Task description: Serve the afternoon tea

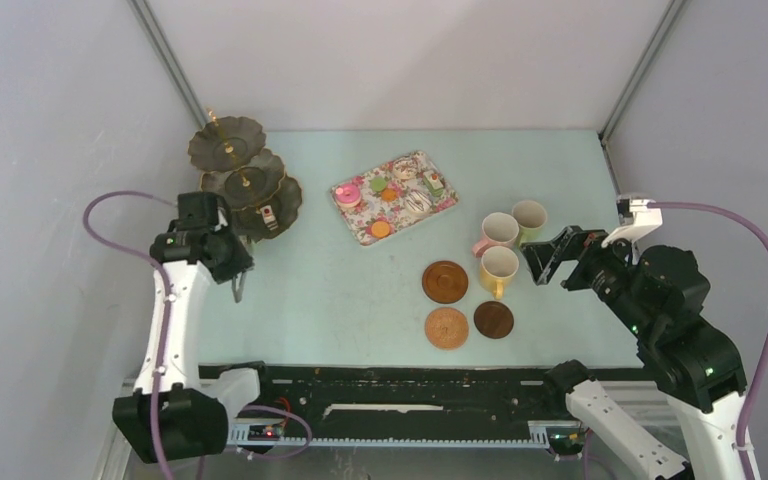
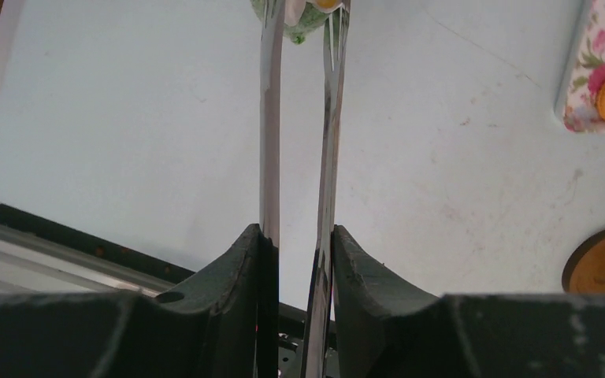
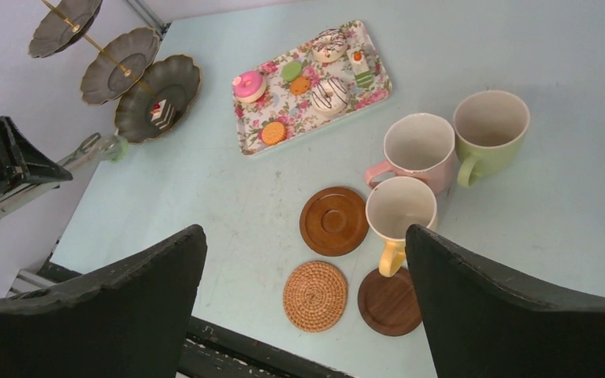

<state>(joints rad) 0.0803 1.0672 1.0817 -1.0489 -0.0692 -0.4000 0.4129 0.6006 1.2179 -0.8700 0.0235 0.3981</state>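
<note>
While the left claw (image 2: pixel 297 230) is part way closed and squeezes the tongs (image 2: pixel 270 118), a green cake (image 2: pixel 301 27) is pinched between the tong tips. That cake is off to the left of the tray (image 3: pixel 242 130), just beside the lowest plate of the stand (image 1: pixel 245 180). One small cake (image 1: pixel 269 215) lies on that plate. More cakes (image 1: pixel 348 195) lie on the tray.

Over to the right of the tray, the right claw (image 3: pixel 303 228) is spread wide with nothing in it. Three mugs (image 1: pixel 498 232), pink, green and yellow, stand on the worktop (image 1: pixel 340 300) to the right of the tray, close together. Three coasters (image 1: pixel 445 282) lie on the arms' side of the tray. The yellow mug is just beside them.
</note>
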